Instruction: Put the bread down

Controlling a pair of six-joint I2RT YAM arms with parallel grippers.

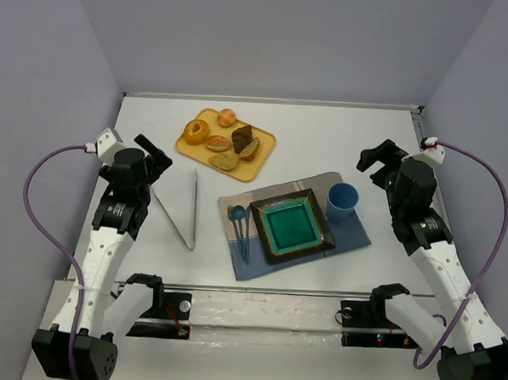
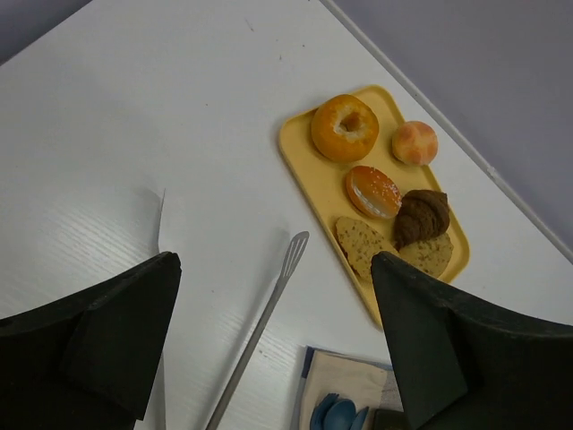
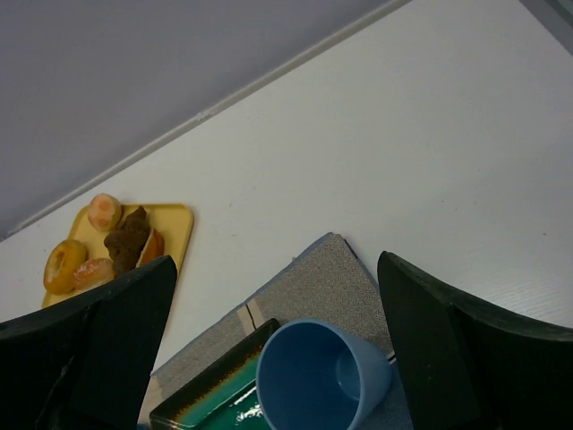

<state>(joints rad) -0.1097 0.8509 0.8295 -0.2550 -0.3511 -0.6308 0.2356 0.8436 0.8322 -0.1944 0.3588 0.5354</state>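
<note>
The bread [image 1: 249, 149], an oval golden-tan slice with a brown crust, lies at the right end of the yellow tray [image 1: 265, 139] at the back of the table. It leans against a dark brown wedge [image 1: 242, 136]. The left wrist view shows the bread [image 2: 431, 255] at the tray's near corner; the right wrist view shows the bread [image 3: 150, 246] edge-on. My left gripper [image 1: 156, 158] hovers open and empty to the left of the tray, above the table. My right gripper [image 1: 377, 156] hovers open and empty at the right, behind the blue cup [image 1: 342, 201].
The tray also holds a ring-shaped roll [image 1: 196, 132], a round bun [image 1: 227, 117], a sesame bun [image 1: 218, 143] and a speckled flat slice [image 1: 224, 160]. Metal tongs [image 1: 185, 208] lie left of a grey placemat [image 1: 354, 233] with a teal plate [image 1: 258, 233] and blue cutlery [image 1: 239, 227].
</note>
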